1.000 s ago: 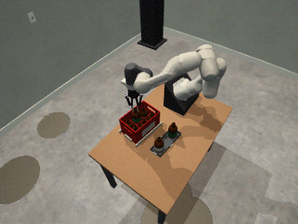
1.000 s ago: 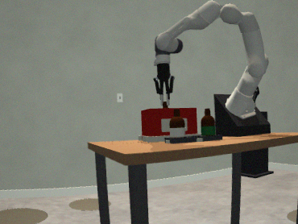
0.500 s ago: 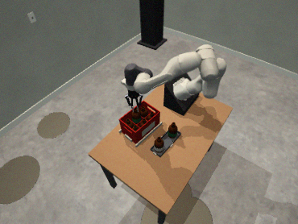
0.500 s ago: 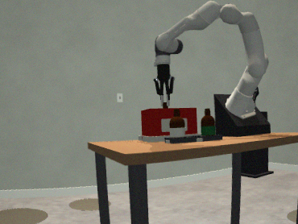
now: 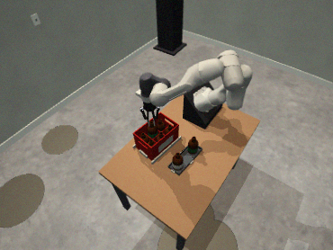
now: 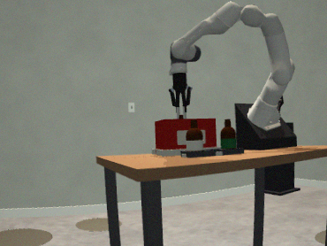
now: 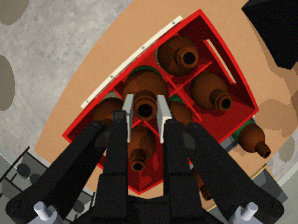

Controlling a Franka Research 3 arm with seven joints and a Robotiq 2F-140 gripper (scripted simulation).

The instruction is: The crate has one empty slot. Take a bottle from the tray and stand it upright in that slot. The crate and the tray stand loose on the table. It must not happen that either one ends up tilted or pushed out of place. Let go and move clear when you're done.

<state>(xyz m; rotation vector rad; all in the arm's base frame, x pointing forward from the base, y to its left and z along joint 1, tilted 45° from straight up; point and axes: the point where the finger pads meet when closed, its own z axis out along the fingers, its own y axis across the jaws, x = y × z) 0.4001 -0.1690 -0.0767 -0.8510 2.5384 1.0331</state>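
Observation:
The red crate [image 5: 155, 138] stands on the table's left side and holds several brown bottles; it also shows in the side view [image 6: 186, 133] and the wrist view [image 7: 173, 90]. My gripper [image 5: 149, 118] hangs straight down over the middle of the crate's far long side and is shut on the neck of a brown bottle [image 7: 145, 111]. In the side view the gripper [image 6: 180, 105] is just above the crate's rim, and only the bottle's neck [image 6: 180, 116] shows above it. The bottle's body is down inside the crate, upright. The grey tray [image 5: 184, 158] beside the crate holds two bottles [image 5: 177, 159] [image 5: 193, 144].
The arm's black base [image 5: 198, 110] stands at the back of the table, right of the crate. A black pillar [image 5: 170, 24] is far behind. The tray with its two bottles [image 6: 194, 133] [image 6: 228, 133] lies in front of the crate in the side view.

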